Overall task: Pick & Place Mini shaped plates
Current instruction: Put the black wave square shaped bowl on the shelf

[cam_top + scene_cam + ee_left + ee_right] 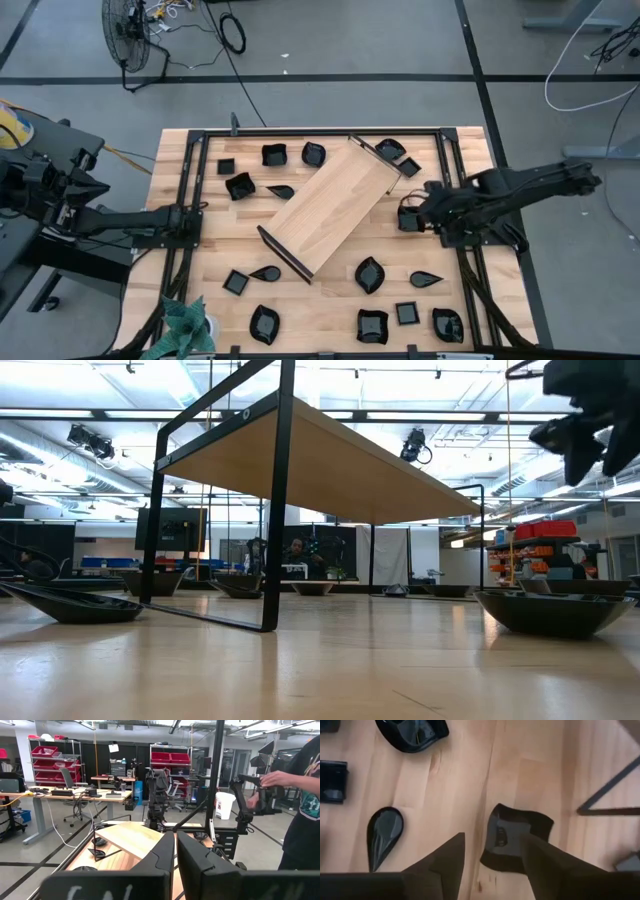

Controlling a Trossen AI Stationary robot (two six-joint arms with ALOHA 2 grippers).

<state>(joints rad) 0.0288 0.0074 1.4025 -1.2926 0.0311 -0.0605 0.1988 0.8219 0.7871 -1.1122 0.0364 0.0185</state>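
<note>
High view: right tool [408,217] sits over a wavy-rimmed plate [409,219] on the counter [330,320], just off the right edge of the light-wood tray [330,207]. Tray lies diagonal mid-counter, black ends, nothing on its top. Left arm parked at the left counter edge, left tool [196,211] idle. Plate count: I get 16 black mini plates scattered around the tray: five along the top left, two by the tray's upper right end, the one under the right tool, eight across the lower half. One tray. Green spiky thing [185,325] at the lower left corner, unclear what.

Low view: tray deck stands raised on its black frame. Plates sit flat on the counter either side. Right arm is up at the top right corner.

Left wrist view: left tool's fingers together, nothing between them. A person stands beyond the counter at another rig.

Right wrist view: right tool's fingers about half open, well above the wavy plate, nothing held. The plate rests on the wood. A teardrop plate [383,836] lies near.

Step in hand, my read: either grasp or release, can't tell which. If grasping, bite one rim wall low; glossy, will slip.
</note>
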